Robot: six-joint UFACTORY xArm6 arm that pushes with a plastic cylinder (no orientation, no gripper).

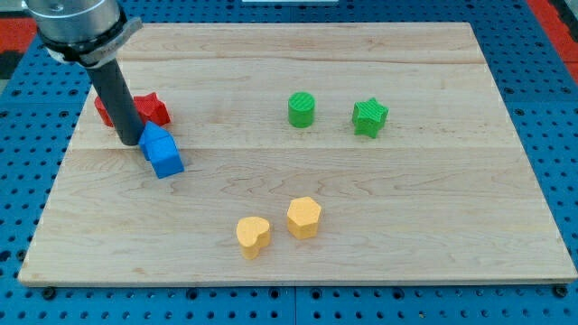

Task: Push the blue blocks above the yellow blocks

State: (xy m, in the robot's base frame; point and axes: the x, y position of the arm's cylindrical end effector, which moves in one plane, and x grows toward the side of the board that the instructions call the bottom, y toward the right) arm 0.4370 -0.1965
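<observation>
My tip (132, 142) rests on the board at the view's left, touching the upper left end of the blue blocks (162, 151), which lie close together as one elongated shape. Whether they are one or two blocks I cannot tell. A yellow heart-shaped block (253, 235) and a yellow hexagonal block (304, 217) sit side by side near the view's bottom centre, well to the right of and below the blue blocks.
A red star-shaped block (152, 109) and another red block (103, 110), partly hidden by the rod, lie just above the tip. A green cylinder (302, 110) and a green star (369, 117) stand at the upper centre-right. The wooden board (361, 199) ends on all sides in a blue pegboard.
</observation>
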